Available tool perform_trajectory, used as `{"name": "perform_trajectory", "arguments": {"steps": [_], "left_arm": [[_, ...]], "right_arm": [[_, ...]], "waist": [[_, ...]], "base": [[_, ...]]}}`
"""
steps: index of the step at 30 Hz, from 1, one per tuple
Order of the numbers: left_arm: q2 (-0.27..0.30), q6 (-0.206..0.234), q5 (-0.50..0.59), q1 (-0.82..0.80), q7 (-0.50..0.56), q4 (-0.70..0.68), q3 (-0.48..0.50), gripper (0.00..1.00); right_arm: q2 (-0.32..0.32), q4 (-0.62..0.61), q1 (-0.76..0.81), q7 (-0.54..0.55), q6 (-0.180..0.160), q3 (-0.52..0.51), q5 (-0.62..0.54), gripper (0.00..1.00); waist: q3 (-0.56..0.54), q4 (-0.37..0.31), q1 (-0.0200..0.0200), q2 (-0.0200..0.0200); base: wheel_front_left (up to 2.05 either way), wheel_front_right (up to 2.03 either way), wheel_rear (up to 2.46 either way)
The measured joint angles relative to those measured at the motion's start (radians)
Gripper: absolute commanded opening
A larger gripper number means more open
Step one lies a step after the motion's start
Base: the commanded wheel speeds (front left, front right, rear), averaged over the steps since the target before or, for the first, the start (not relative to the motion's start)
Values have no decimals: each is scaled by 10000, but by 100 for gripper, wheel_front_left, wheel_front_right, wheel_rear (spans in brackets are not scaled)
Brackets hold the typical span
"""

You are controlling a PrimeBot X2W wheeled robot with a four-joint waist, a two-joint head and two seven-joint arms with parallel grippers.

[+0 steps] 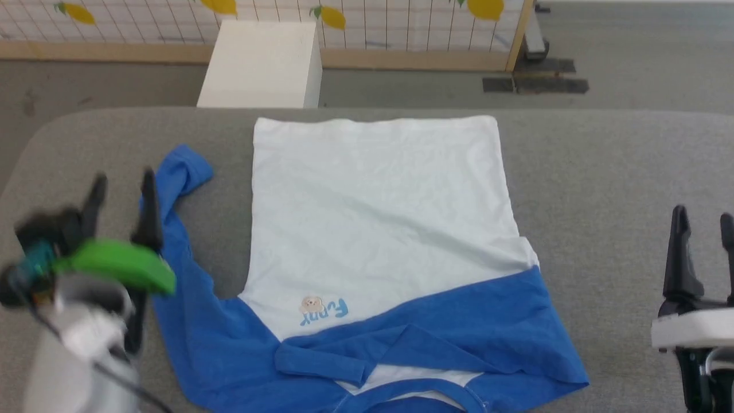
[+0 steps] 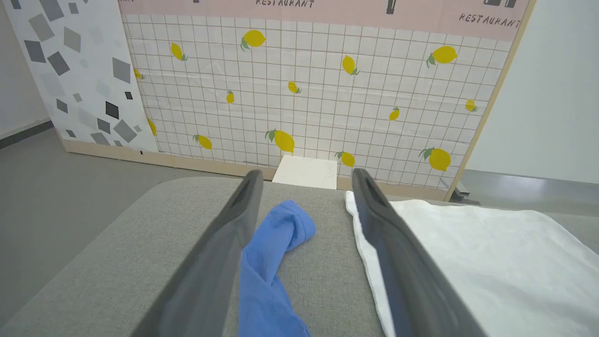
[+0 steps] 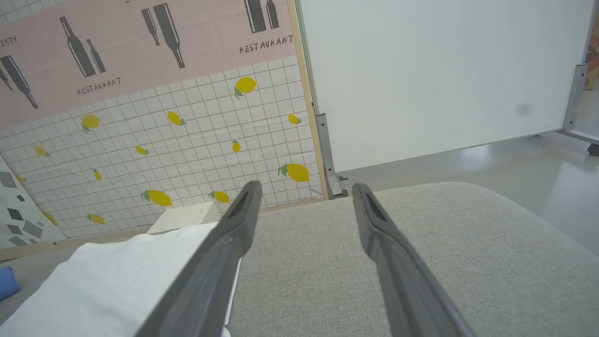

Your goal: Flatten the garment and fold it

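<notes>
The garment (image 1: 378, 212), a white T-shirt with blue sleeves and shoulders, lies on the grey table (image 1: 602, 172), hem toward the far edge and collar near me. Its right sleeve is folded across the blue shoulders. Its left sleeve (image 1: 178, 172) stretches out twisted toward the far left. My left gripper (image 1: 123, 192) hovers open over that sleeve (image 2: 273, 252), fingers pointing forward, empty. My right gripper (image 1: 704, 221) stands open over bare table to the right of the garment (image 3: 117, 276), holding nothing.
A white box (image 1: 264, 63) stands on the floor past the table's far edge, before a lemon-patterned panel (image 2: 304, 93). A white partition (image 3: 444, 70) stands at the far right. Bare table surface (image 3: 444, 257) lies to the right of the shirt.
</notes>
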Motion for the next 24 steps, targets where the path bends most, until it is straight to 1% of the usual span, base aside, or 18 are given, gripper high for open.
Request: {"name": "perform_trajectory", "arguments": {"steps": [3, 6, 9, 11, 13, 16, 18, 21, 24], "left_arm": [[832, -8, -462, -1604, 1122, 961, -309, 100], [1739, -10, -1083, -3005, 2428, 1714, -876, 100], [2529, -10, -1893, -4340, 3488, 2140, -1220, 100], [3116, -33, -2366, -5056, 4451, 2403, -1484, 100], [3538, -38, -2886, -5411, 5557, 2594, -1806, 100], [3816, -38, -3841, -5660, 7118, 2961, -1862, 100], [3998, -38, -4140, -5715, 8002, 3127, -1902, 100], [4224, 6, -4203, -5741, 8730, 3154, -1971, 100], [4303, 142, -4288, -5729, 9248, 3241, -1990, 100]], "right_arm": [[-2, -330, -473, 144, 0, 58, -8, 100], [0, -756, -965, 240, 0, 92, -48, 100], [0, -1126, -1365, 316, 0, 121, -69, 100], [-2, -1350, -1564, 376, 0, 146, -73, 100], [2, -1513, -1707, 385, 0, 161, -104, 100], [2, -1643, -1786, 412, 2, 169, -151, 100], [2, -1676, -1800, 412, 0, 132, -142, 100], [2, -1737, -1820, 383, 2, 105, -142, 100], [2, -1789, -1828, 368, 0, 100, -142, 100]], "waist": [[469, 5, 0, 0], [1020, -31, 0, 0], [1635, -92, 0, 0], [2096, -146, 0, 0], [2505, -201, 0, 0], [3119, -297, 1, 0], [3510, -368, 1, 0], [3996, -469, 1, 0], [4382, -566, 2, 0]], "base": [[0, 0, 0], [0, 0, 0], [0, 0, 0], [0, 0, 0], [0, 0, 0], [0, 0, 0], [0, 0, 0], [0, 0, 0], [0, 0, 0]]}}
